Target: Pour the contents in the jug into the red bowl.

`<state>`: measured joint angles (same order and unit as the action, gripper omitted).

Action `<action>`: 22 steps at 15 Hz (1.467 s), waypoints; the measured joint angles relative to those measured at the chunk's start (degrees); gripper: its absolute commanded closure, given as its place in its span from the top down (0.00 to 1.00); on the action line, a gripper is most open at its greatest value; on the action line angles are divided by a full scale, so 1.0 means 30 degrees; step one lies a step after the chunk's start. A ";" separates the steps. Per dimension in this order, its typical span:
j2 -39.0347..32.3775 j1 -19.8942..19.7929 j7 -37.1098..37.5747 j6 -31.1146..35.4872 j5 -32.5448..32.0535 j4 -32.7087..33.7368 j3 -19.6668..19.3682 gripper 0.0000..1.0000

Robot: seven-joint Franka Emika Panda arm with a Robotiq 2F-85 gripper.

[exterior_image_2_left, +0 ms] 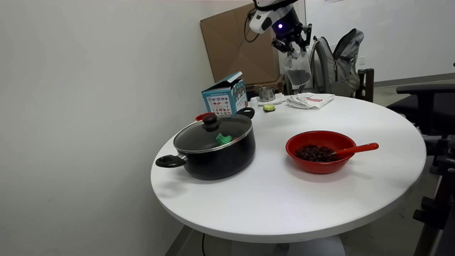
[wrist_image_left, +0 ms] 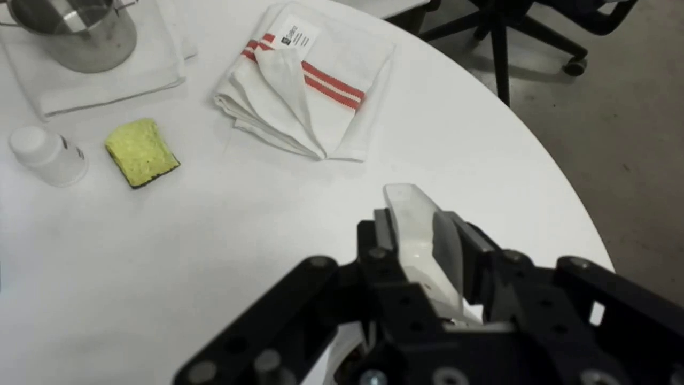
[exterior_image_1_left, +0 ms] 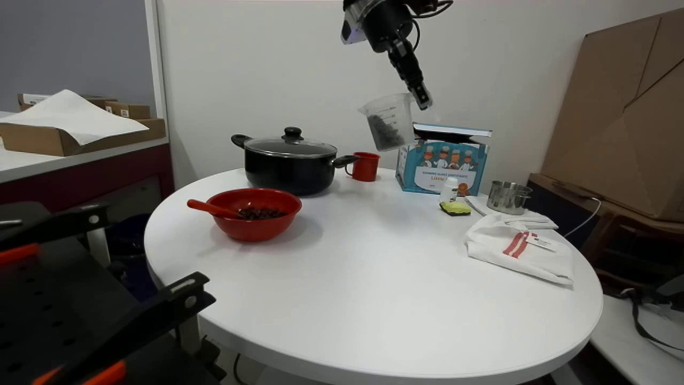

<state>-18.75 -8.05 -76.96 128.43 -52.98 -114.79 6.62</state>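
The pour looks done and the lift is complete — in an exterior view: gripper [exterior_image_1_left: 423,101], jaws clamped on the clear jug [exterior_image_1_left: 390,120], dark contents [exterior_image_1_left: 386,132] in it, near and below the jaws. In an exterior view: red bowl [exterior_image_2_left: 320,168], lower than the jaws and well apart, dark pieces [exterior_image_2_left: 313,154] within — lowering and releasing the jug presumably outstanding. Wrist view: jug's handle [wrist_image_left: 414,224] between the jaws

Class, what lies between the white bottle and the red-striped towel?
A yellow scouring sponge lies between bottle and towel, plainest in the wrist view, also in both exterior views.
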 measured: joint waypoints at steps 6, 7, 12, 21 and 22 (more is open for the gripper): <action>-0.0093 -0.0689 -0.5903 0.1021 0.3900 -0.0007 -0.0922 0.15; -0.0152 -0.0643 -0.6416 0.1044 0.3917 -0.0013 -0.1041 0.15; -0.0534 -0.0270 -0.7199 0.2400 0.2775 -0.0501 -0.1711 0.15; -0.1621 -0.0418 -0.7162 0.6183 0.1764 -0.1534 -0.2977 0.15; -0.1808 -0.0481 -0.7149 0.6604 0.1767 -0.1597 -0.3059 0.15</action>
<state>-24.18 -9.49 -98.40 148.24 -47.68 -119.59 -2.56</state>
